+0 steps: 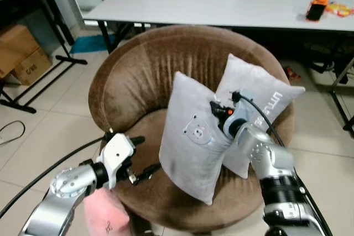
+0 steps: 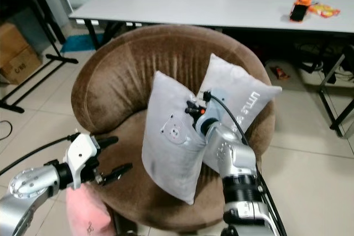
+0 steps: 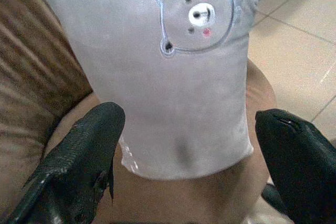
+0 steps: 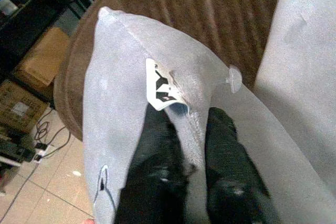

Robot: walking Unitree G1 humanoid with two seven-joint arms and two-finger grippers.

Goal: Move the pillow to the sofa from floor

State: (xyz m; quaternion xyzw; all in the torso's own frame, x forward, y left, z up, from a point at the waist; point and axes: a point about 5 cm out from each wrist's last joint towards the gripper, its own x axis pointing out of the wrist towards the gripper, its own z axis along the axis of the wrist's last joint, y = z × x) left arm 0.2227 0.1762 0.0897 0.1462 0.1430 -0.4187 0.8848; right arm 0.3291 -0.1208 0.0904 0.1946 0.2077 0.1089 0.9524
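A grey pillow with a bear face point(image 1: 191, 142) stands upright on the seat of the round brown sofa chair point(image 1: 138, 75). My right gripper point(image 4: 191, 135) is shut on the pillow's top edge beside its white label, its wrist point(image 1: 235, 122) at the pillow's right side. To the pillow's left, low over the seat front, my left gripper point(image 1: 145, 156) is open and faces the bear print, with both black fingers point(image 3: 79, 166) apart from the fabric. A second grey pillow with lettering point(image 1: 260, 92) leans against the backrest behind.
A white table point(image 1: 221, 1) stands behind the chair with an orange object point(image 1: 317, 8) on it. Cardboard boxes point(image 1: 19, 53) and black stand legs point(image 1: 50, 75) are at the left. A pink soft item point(image 1: 105, 214) lies under my left arm. Tiled floor surrounds the chair.
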